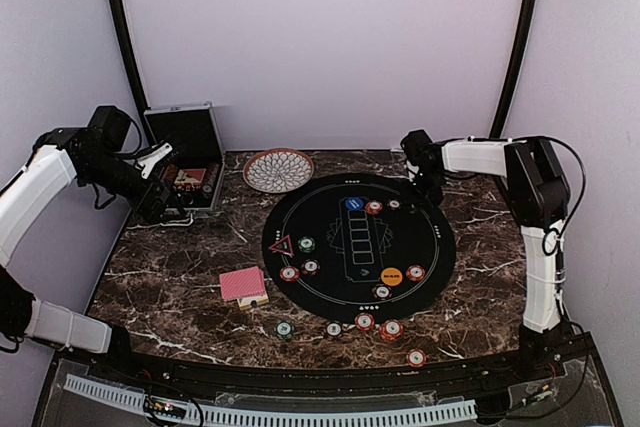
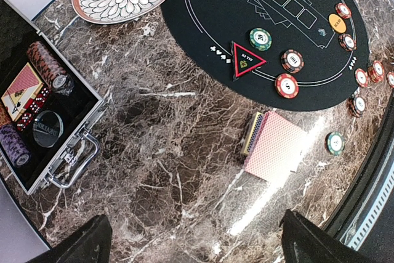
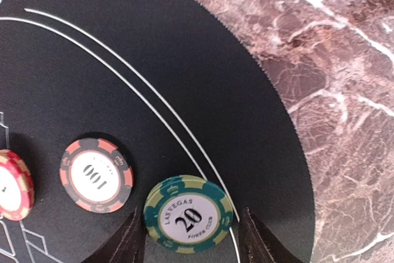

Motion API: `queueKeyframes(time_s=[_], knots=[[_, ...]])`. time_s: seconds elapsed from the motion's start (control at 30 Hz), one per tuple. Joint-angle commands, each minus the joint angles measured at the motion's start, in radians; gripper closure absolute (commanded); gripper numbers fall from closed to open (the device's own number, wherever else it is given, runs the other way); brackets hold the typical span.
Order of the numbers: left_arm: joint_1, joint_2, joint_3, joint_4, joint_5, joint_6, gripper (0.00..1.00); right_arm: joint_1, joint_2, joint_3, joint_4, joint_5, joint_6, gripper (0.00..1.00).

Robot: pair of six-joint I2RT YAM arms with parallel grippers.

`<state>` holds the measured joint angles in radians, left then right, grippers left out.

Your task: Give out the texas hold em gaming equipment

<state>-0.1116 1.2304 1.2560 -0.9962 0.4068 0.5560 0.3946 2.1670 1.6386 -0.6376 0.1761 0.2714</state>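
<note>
Black round mat (image 1: pixel 420 227) centre frame, poker chips (image 1: pixel 415 273) on and below it; red-backed card deck (image 1: pixel 243 283) left of mat; case (image 1: pixel 185 147) upper left.

Bare desk (image 2: pixel 184 170) between case (image 2: pixel 74 140) and card deck (image 2: pixel 277 146): wide passage under left jaws. Bowl (image 1: pixel 278 169) crowds far edge beside mat (image 1: pixel 420 237). Chips (image 1: pixel 365 322) dot near edge. Green 20 chip (image 3: pixel 189 214) sits between right jaws; 100 chip (image 3: pixel 96 174) just beside. Right of mat, desk bare.
</note>
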Motion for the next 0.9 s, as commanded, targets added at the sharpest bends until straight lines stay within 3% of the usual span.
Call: queueKeyframes(time_s=[0.0, 0.2, 0.4, 0.63, 0.87], knots=[[-0.005, -0.004, 0.002, -0.007, 0.019, 0.012, 0.01, 0.045, -0.115, 0.014, -0.006, 0.037, 0.003, 0.48], [-0.004, -0.008, 0.007, -0.010, 0.020, 0.009, 0.01, 0.229, -0.247, -0.028, -0.042, 0.057, -0.007, 0.47], [-0.005, -0.011, 0.006, -0.010, 0.018, 0.009, 0.01, 0.482, -0.331, -0.111, -0.023, -0.019, -0.033, 0.33], [-0.005, -0.026, 0.005, -0.017, 0.021, 0.009, 0.01, 0.735, -0.279, -0.114, -0.009, -0.102, -0.100, 0.26], [-0.004, -0.038, 0.008, -0.026, 0.028, 0.003, 0.01, 0.811, -0.179, -0.106, 0.018, -0.244, -0.232, 0.27]])
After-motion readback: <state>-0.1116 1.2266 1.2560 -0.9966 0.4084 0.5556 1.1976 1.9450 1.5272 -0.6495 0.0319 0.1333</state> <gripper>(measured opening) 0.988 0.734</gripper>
